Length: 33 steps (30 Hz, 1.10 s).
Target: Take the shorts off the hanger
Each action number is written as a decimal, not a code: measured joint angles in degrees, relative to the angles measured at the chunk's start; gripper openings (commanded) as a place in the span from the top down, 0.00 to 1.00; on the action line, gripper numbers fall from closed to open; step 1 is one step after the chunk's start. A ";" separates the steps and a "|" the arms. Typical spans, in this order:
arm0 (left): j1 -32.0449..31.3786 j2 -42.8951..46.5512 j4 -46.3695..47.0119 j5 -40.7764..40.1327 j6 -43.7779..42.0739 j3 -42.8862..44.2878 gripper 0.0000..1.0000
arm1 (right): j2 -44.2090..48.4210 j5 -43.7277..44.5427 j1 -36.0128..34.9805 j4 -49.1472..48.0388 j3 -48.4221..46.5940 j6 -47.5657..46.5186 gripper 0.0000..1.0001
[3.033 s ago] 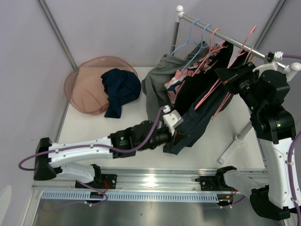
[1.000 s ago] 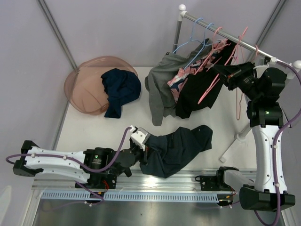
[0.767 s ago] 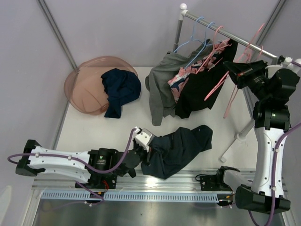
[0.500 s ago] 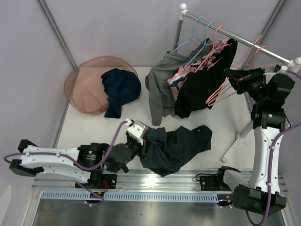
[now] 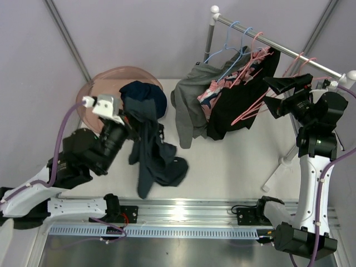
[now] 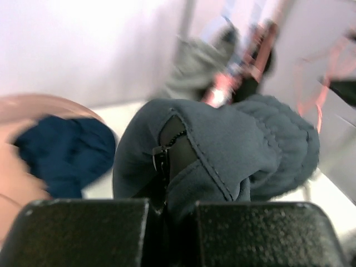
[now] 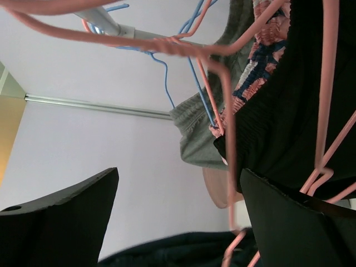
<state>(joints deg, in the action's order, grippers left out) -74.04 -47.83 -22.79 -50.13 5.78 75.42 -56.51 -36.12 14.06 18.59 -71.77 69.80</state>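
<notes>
My left gripper (image 5: 130,119) is shut on a dark slate-blue pair of shorts (image 5: 153,158), raised beside the basket; the cloth hangs down to the table. In the left wrist view the shorts (image 6: 222,142) bunch above my closed gripper (image 6: 167,222). On the rail (image 5: 250,33) hang grey shorts (image 5: 186,103), pink printed shorts (image 5: 208,92) and black shorts (image 5: 239,100). My right gripper (image 5: 283,92) stands open beside an empty pink hanger (image 5: 250,108). In the right wrist view the hanger (image 7: 228,139) crosses the gap of the open gripper (image 7: 178,217), ungripped.
A pink basket (image 5: 97,92) at the back left holds navy shorts (image 5: 146,97), also seen as navy shorts (image 6: 61,156) in the left wrist view. Blue hangers (image 5: 228,47) hang on the rail. The rack's white leg (image 5: 281,161) stands at the right.
My left arm has lifted the slate-blue shorts off the table front and swung them left toward the basket. My right gripper has opened and let go of the pink hanger.
</notes>
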 measured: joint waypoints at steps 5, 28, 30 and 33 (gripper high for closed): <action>13.55 -6.58 -0.63 4.72 -6.19 11.93 1.00 | 2.14 -0.15 0.00 1.36 0.00 -1.01 0.01; 59.47 -44.00 11.06 18.40 -11.65 27.91 0.78 | 12.50 3.78 -5.51 10.54 -1.22 -13.60 0.01; 61.57 -44.87 8.26 18.56 -9.09 23.71 0.18 | 11.80 4.35 -5.51 11.17 -4.22 -14.53 0.01; 64.76 -46.38 3.43 18.86 -3.89 23.87 0.01 | 11.08 5.29 -5.51 10.58 -7.65 -14.82 0.01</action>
<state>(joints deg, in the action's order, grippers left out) -9.28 -94.21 -19.35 -31.27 1.89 99.29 -45.43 -30.83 8.56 29.17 -79.42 54.98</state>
